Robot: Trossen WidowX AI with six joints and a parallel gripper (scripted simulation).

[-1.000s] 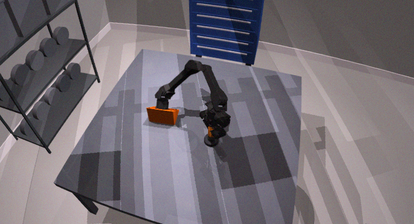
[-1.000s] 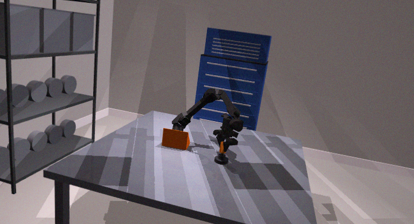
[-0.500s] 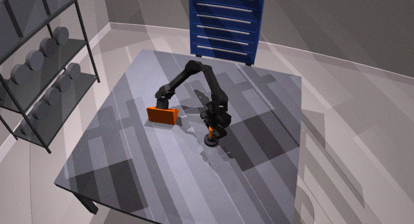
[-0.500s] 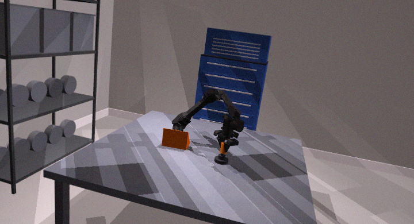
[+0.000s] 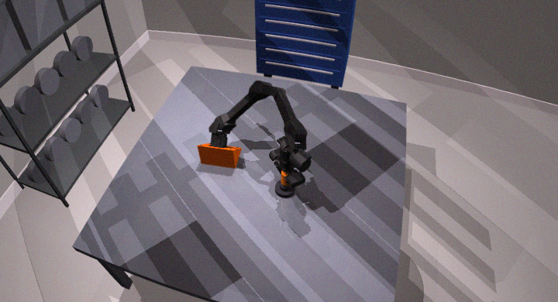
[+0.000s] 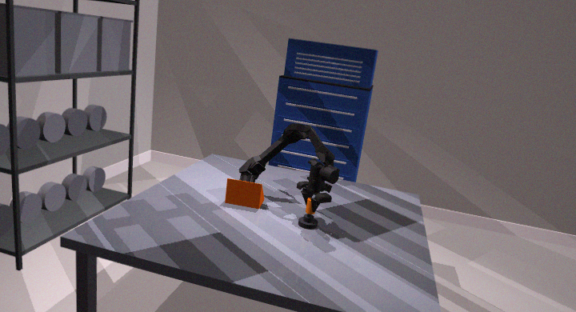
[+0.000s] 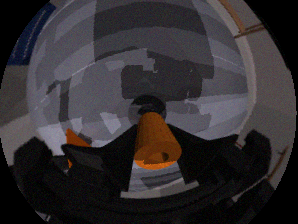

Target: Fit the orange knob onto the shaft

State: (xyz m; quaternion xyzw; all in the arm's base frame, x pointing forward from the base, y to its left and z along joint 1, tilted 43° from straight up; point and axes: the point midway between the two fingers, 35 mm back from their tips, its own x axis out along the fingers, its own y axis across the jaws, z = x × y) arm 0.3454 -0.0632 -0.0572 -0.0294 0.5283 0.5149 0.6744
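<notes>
The orange knob (image 5: 284, 178) (image 6: 310, 205) (image 7: 158, 136) is held roughly upright between the fingers of my gripper (image 5: 285, 177) (image 6: 310, 206) (image 7: 151, 126), which is shut on it. The round dark pedestal (image 5: 284, 193) (image 6: 308, 223) (image 7: 161, 106) stands on the table directly under the knob. In the exterior view a short dark piece shows between the knob's lower end and the pedestal's wide disc, so the knob is not against that disc. How far the shaft is inside the knob, and how the flat sides are turned, is hidden.
The arm's base stands on an orange wedge-shaped block (image 5: 218, 156) (image 6: 243, 194) to the left of the pedestal. The table (image 5: 242, 206) (image 6: 226, 225) carries strong striped shadows. A blue drawer cabinet (image 5: 301, 28) (image 6: 322, 104) stands behind it, with a shelf rack at the left.
</notes>
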